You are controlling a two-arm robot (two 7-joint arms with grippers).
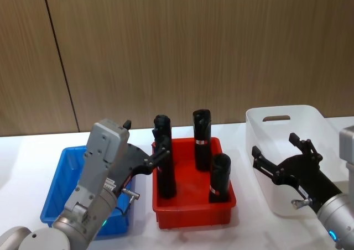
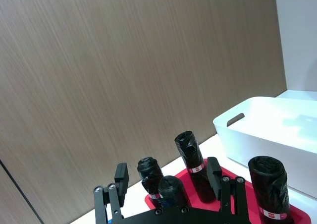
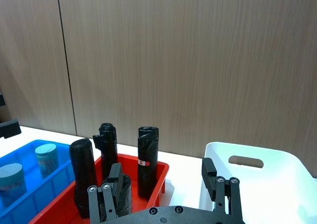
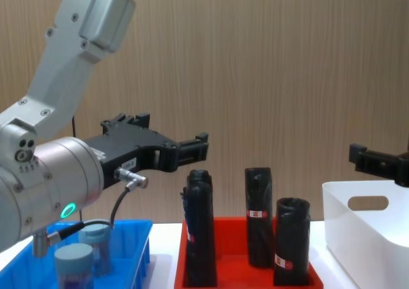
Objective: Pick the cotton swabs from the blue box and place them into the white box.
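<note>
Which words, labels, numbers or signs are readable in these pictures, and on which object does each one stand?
No text can be read in any view.
Red-and-white labels on the black rolls in the red tray: some print is there, but it is too small and blurred to read.
Blue box and white box: no writing is visible on them.

White tabletop (image 1: 25,161), far edge against wood-panel wall (image 1: 193,51). Three containers stand directly on it, in row near far edge: blue box (image 1: 54,186) toward left edge; red tray (image 1: 193,215) at centre, narrow gap from blue box; white box (image 1: 259,145) toward right edge, just beside tray.
</note>
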